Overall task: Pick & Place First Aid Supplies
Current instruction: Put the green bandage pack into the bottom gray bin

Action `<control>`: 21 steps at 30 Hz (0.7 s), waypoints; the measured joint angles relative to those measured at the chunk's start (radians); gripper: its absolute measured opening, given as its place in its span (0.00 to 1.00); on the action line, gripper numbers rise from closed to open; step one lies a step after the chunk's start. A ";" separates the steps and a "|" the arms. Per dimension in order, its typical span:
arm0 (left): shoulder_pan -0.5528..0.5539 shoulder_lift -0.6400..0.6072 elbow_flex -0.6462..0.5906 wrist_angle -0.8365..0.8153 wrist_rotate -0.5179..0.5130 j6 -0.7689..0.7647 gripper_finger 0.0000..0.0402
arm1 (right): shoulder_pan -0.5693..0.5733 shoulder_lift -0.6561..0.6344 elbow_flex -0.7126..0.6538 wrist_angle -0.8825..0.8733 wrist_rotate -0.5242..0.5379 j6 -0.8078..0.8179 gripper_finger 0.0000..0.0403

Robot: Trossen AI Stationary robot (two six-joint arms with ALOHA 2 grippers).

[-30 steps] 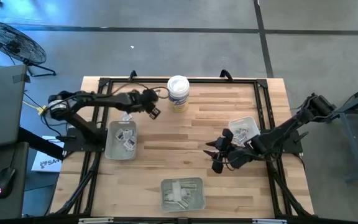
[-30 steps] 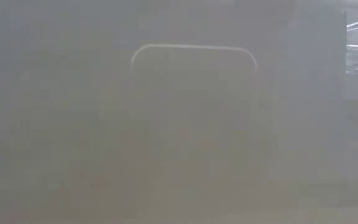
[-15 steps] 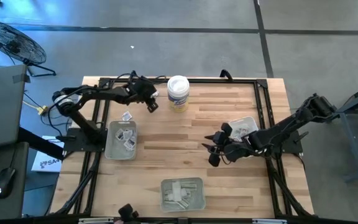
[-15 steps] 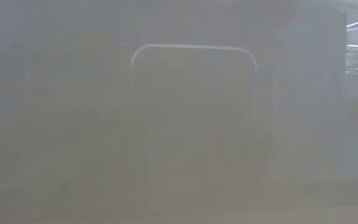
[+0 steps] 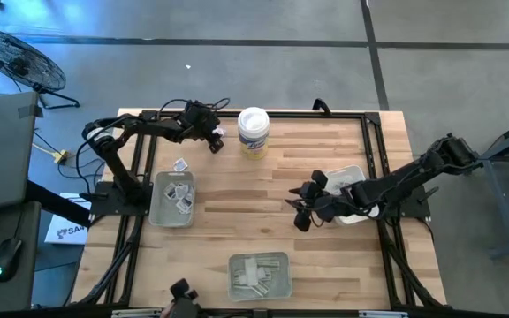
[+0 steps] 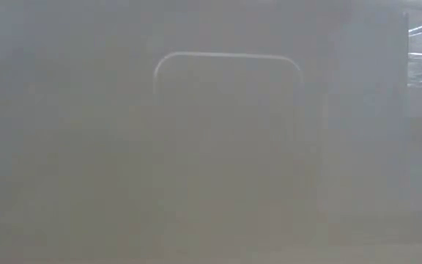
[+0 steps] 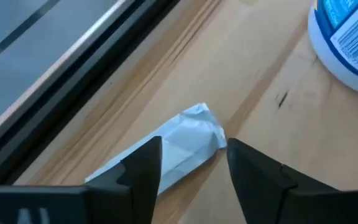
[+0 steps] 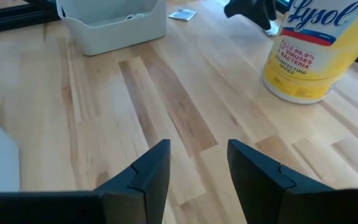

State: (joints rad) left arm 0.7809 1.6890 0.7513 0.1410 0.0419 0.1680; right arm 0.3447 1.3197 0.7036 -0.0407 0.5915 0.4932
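Left gripper [image 7: 191, 165] part open above pale strip wrapper [image 7: 179, 146] at far table edge beside Lysol tub [image 5: 253, 132]; suggest descend square, straddle wrapper's width, pinch low; right gripper [image 8: 197, 165] part open, empty, mid-table.

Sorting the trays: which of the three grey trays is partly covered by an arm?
The tray on the table's right: the right arm crosses it, its pincer just beyond. The left tray and front tray lie uncovered.

The yellow tub [image 8: 312, 53] carries the brand "Lysol" in blue script — beneath it, small print reads "99.9%", "viruses", "bacteria" and "disinfecting wipes". Its barcode shows in the left wrist view — digits unreadable.
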 joint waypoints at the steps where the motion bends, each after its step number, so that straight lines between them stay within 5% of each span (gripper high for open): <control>1: -0.001 0.000 0.000 -0.001 0.003 0.000 0.43 | -0.002 0.000 0.000 0.000 0.000 -0.002 0.38; 21: -0.016 0.107 0.022 0.099 -0.022 -0.049 0.33 | -0.011 0.000 0.000 0.000 -0.050 0.072 0.38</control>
State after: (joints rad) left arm 0.7647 1.7963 0.7734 0.2401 0.0202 0.1188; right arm 0.3336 1.3197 0.7040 -0.0406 0.5414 0.5657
